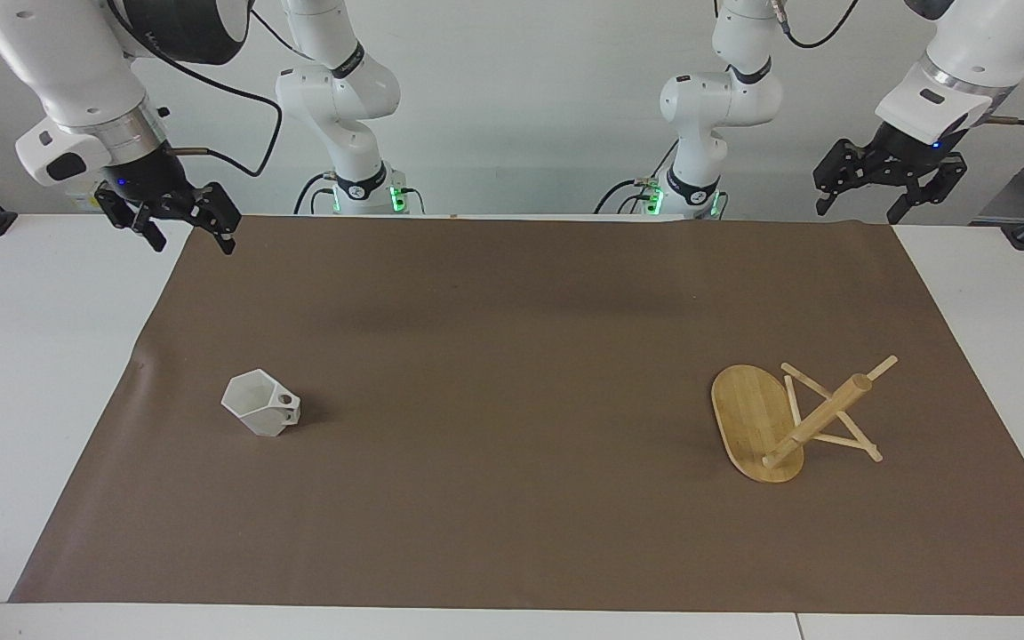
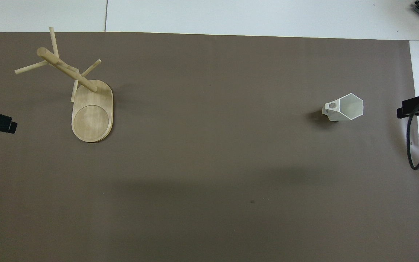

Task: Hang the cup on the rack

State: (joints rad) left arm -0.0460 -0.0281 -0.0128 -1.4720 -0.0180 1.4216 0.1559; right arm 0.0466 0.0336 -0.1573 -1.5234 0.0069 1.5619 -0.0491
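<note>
Two things lie well apart on the brown mat covering the white table: the white faceted cup stands with its mouth up toward the right arm's end, its pierced handle turned toward the middle of the mat, and the bamboo rack stands toward the left arm's end, its oval base flat on the mat and its post and pegs rising above it. Both arms wait raised at the robots' edge of the table, the left tool and the right tool each with fingers spread and holding nothing.
</note>
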